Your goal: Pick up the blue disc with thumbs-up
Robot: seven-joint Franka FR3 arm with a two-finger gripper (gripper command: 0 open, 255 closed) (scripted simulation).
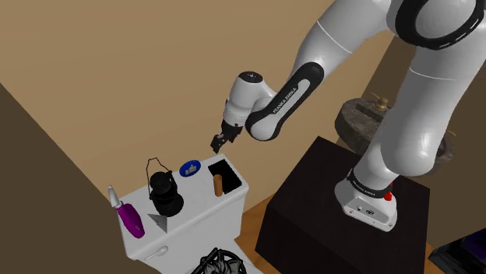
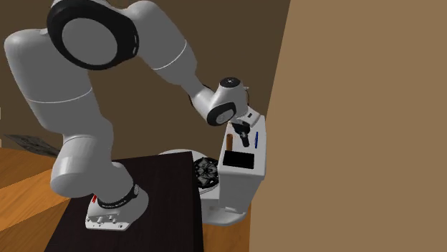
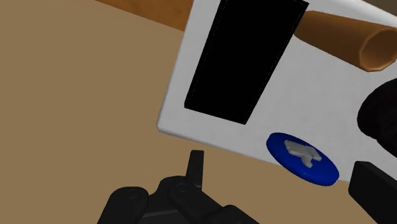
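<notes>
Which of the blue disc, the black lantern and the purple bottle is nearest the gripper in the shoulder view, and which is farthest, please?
From the gripper:
1. blue disc, just below it and to its left.
2. black lantern, farther down-left.
3. purple bottle, leftmost and lowest.

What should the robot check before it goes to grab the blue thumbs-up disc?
1. Blue disc in sight, thumb picture facing sideways: ok.
2. Gripper open: ok, its fingers stand apart in the wrist view.
3. Gripper empty: ok.
4. Gripper down at the disc: not ok, it hangs above, touching nothing.
5. Black lantern out of the way: ok, it stands apart from the disc.
6. Room for a finger between the disc and the wall: cannot tell; the disc stands right at the white top's edge.
</notes>
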